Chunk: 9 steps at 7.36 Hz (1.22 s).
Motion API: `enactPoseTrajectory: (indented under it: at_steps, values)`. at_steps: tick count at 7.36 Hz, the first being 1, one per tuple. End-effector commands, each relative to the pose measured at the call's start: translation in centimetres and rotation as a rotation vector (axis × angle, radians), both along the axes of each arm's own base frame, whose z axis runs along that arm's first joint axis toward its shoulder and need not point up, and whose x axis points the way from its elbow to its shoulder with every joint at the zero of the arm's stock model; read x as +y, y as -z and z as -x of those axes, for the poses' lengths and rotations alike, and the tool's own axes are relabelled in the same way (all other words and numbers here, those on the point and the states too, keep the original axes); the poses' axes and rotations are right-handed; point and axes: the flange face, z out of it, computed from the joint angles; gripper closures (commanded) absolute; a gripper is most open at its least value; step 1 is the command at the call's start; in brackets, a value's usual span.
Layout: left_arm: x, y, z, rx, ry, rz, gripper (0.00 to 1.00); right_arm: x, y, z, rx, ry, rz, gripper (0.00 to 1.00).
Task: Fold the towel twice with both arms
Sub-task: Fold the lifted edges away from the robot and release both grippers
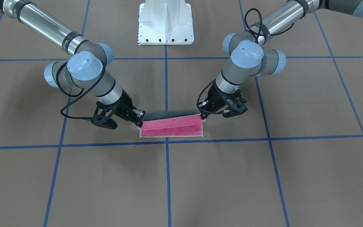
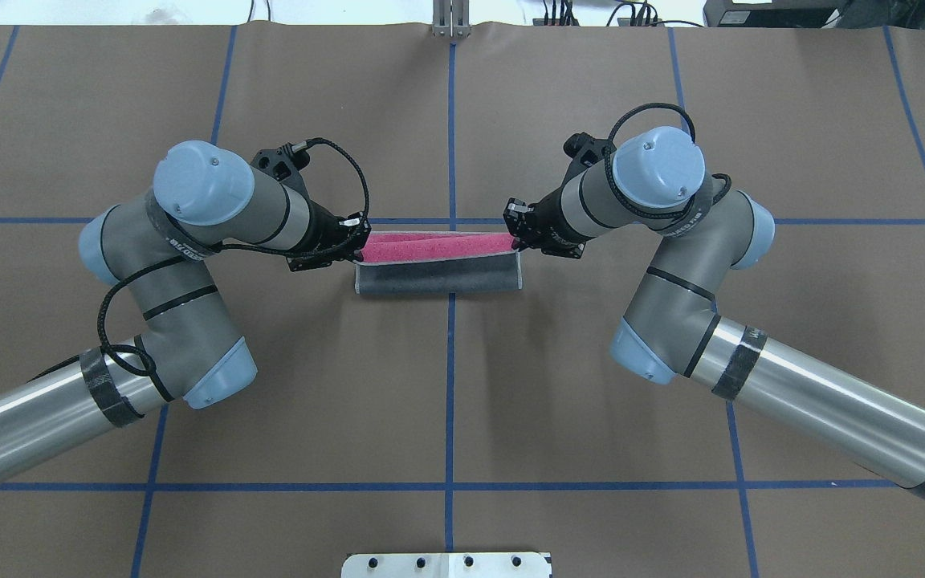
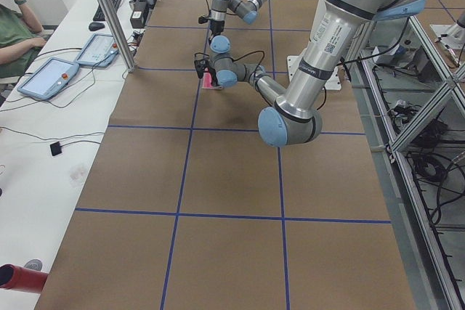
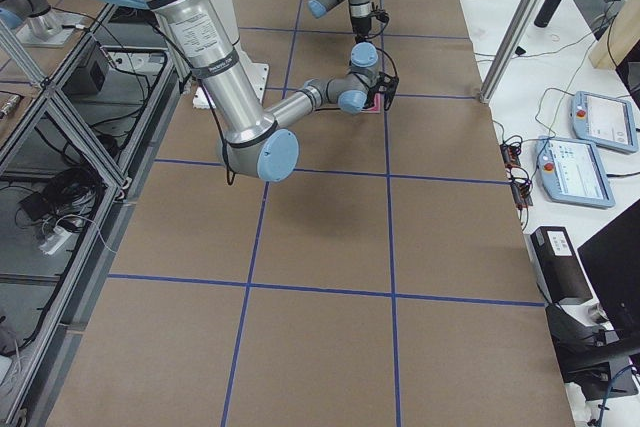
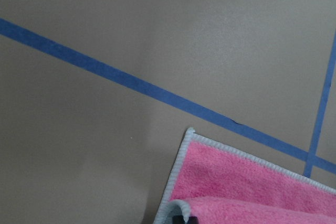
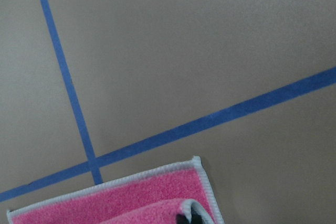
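The towel [image 2: 438, 277] lies at the table's middle, partly doubled over. Its dark grey face shows on the raised half nearest the robot, and its pink face [image 1: 170, 127] lies flat on the far half. My left gripper [image 2: 358, 249] is shut on the towel's corner at one end. At the other end my right gripper [image 2: 517, 241] is shut on the opposite corner. Both hold the edge a little above the table. In the front view the left gripper [image 1: 203, 116] is on the right and the right gripper [image 1: 139, 121] on the left. Each wrist view shows the pink towel [image 5: 236, 182] [image 6: 131, 203] and its light border.
The white pedestal base [image 1: 165, 25] stands on the robot's side of the brown table, which is crossed by blue tape lines [image 2: 450, 361]. A bench with tablets [image 3: 51, 78] and a seated person [image 3: 18, 27] runs along the table's far side.
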Motion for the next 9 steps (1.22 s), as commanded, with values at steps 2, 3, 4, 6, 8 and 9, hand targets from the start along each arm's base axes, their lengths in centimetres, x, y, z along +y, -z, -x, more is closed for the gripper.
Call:
enactPoseTrajectory:
  at_steps: [2, 3, 4, 6, 8, 9]
  values:
    - [-0.9, 0.0, -0.6, -0.009, 0.006, 0.006, 1.00, 0.0, 0.2, 0.0, -0.003, 0.000, -0.002, 1.00]
    - [-1.1, 0.0, -0.4, -0.011, 0.007, 0.001, 0.26, 0.0, 0.3, 0.1, -0.004, 0.000, -0.003, 0.52]
    - [-1.1, 0.4, -0.4, -0.003, 0.008, -0.002, 0.00, -0.2, 0.7, -0.1, -0.009, -0.003, -0.007, 0.01]
    - [-1.4, 0.9, -0.2, 0.003, 0.014, -0.006, 0.00, -1.0, 1.1, -0.8, -0.015, -0.015, -0.007, 0.01]
    - [-2.0, 2.1, 0.2, 0.019, 0.027, -0.007, 0.00, -1.3, 2.1, -1.0, -0.027, -0.020, -0.008, 0.00]
    - [-1.6, 2.1, -0.3, 0.025, 0.035, 0.026, 0.00, -1.6, 2.2, -1.4, -0.029, -0.022, -0.010, 0.00]
